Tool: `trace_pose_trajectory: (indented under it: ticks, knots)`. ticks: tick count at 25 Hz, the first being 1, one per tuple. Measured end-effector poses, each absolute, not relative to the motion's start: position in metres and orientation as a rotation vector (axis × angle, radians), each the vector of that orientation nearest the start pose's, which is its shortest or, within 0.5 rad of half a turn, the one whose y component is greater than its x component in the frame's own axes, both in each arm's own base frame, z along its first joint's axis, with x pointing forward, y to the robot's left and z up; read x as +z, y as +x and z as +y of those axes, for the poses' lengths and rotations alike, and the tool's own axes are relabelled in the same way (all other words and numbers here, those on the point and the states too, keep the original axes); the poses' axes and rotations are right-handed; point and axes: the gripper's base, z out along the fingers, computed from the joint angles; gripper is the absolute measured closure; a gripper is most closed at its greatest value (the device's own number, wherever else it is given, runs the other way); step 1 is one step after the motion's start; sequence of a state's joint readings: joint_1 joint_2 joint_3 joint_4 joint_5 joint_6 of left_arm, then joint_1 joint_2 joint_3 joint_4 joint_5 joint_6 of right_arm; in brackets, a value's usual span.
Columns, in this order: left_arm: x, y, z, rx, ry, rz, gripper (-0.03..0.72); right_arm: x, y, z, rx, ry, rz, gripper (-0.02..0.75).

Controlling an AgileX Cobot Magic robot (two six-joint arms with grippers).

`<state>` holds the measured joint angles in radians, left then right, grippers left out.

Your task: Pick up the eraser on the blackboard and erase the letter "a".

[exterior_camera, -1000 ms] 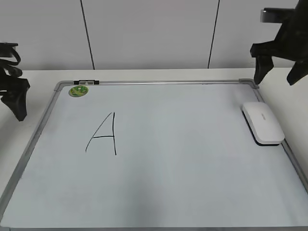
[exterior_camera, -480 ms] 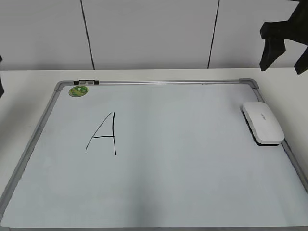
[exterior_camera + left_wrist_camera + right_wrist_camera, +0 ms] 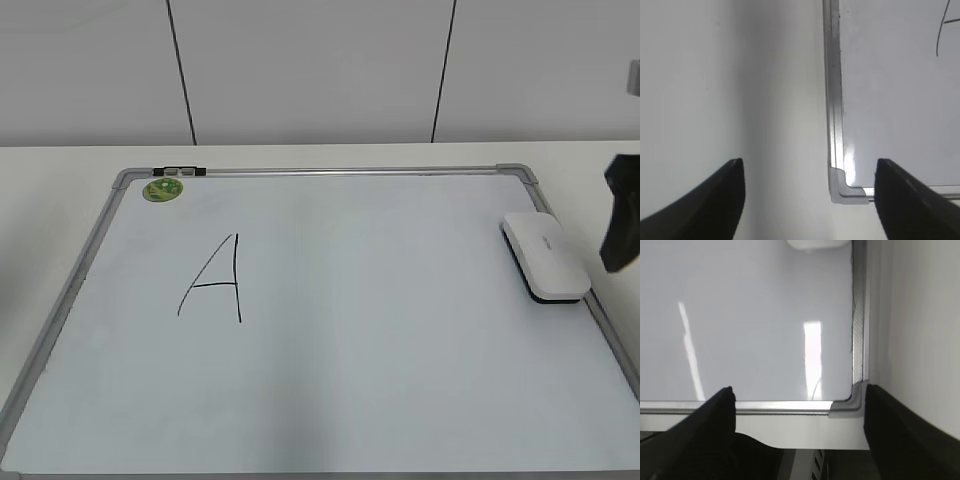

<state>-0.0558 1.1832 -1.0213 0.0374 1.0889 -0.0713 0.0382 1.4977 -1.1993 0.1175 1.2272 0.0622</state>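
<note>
Both grippers gape empty; my right gripper [image 3: 797, 435] sits nearer the eraser [image 3: 545, 256], which lies ahead along the blackboard's [image 3: 350, 400] right frame, lengthwise.

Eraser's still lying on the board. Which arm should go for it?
Right, probably. The eraser lies at the board's right edge, close to the right gripper, open over the near right corner. The left gripper, also open, hangs over the near left corner.

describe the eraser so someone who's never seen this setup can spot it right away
Start at the large white blackboard with the silver-grey frame lying flat on the table, and go to its right edge, upper half. The eraser lies there: a flat white rounded block with a dark underside. The green magnet at the far-left corner is small and round.
</note>
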Motion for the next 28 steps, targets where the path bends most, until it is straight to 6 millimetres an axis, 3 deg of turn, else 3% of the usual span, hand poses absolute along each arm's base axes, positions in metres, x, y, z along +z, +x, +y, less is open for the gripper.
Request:
trace_pose_trajectory:
  ticks: [2, 5, 11, 14, 21, 24, 28]
  knots:
    - [0.324, 0.191, -0.011, 0.020, 0.032, 2.642, 0.099, 0.286, 0.249, 0.019, 0.172, 0.084, 2.985, 0.147]
    - [0.327, 0.156, -0.012, 0.051, 0.097, 2.536, 0.099, 0.292, 0.219, 0.017, 0.155, 0.071, 2.888, 0.147]
    - [0.322, 0.097, -0.008, 0.035, 0.157, 2.382, 0.099, 0.318, 0.146, 0.013, 0.151, 0.007, 2.566, 0.148]
    - [0.315, 0.072, -0.006, -0.003, 0.155, 2.315, 0.099, 0.312, 0.126, 0.014, 0.178, 0.006, 2.536, 0.148]
    - [0.295, 0.032, 0.001, -0.031, 0.164, 2.223, 0.099, 0.293, 0.088, 0.015, 0.208, -0.018, 2.482, 0.148]
    - [0.283, 0.026, 0.002, -0.039, 0.173, 2.234, 0.099, 0.291, 0.074, 0.015, 0.201, -0.040, 2.429, 0.149]
    - [0.280, 0.023, 0.002, -0.048, 0.182, 2.230, 0.100, 0.279, 0.054, 0.013, 0.170, -0.100, 2.365, 0.149]
